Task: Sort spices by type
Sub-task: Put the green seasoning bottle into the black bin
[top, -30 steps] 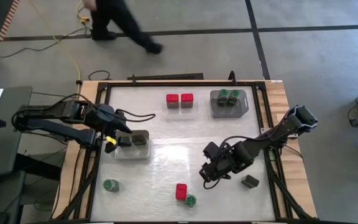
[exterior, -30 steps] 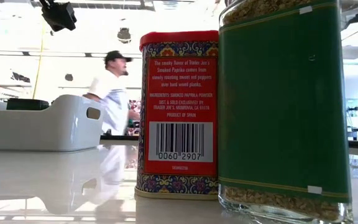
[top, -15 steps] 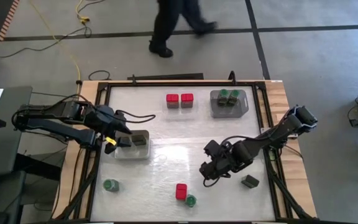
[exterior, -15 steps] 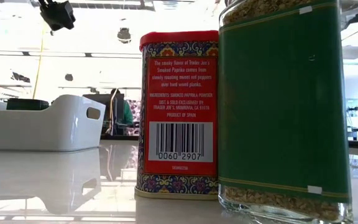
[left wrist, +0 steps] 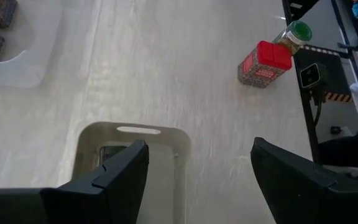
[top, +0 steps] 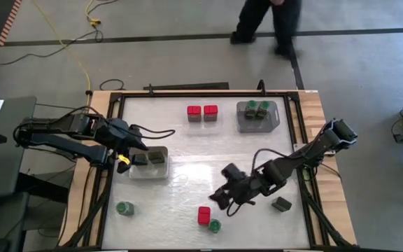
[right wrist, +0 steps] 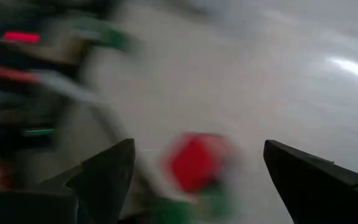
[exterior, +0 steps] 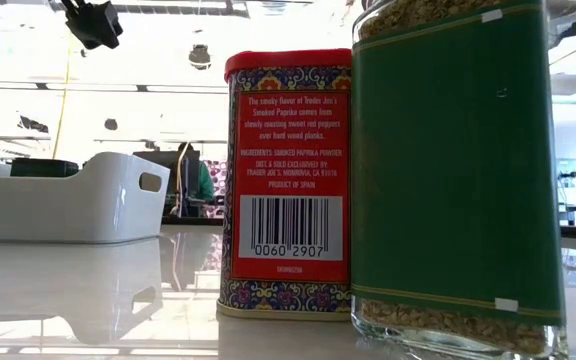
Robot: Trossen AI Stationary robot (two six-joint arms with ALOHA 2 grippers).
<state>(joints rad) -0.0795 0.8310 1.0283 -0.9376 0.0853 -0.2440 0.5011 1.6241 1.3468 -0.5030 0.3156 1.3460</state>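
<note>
Now hovering with spread, empty right fingers (top: 217, 199) just above-right of the red tin (top: 203, 215) on the counter's (top: 187, 147) near edge, far nearer than the open left fingers (top: 133, 159).

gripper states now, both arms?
Left gripper: open, empty, over the tray of dark tins.
Right gripper: open, empty, near the red tin.
</note>
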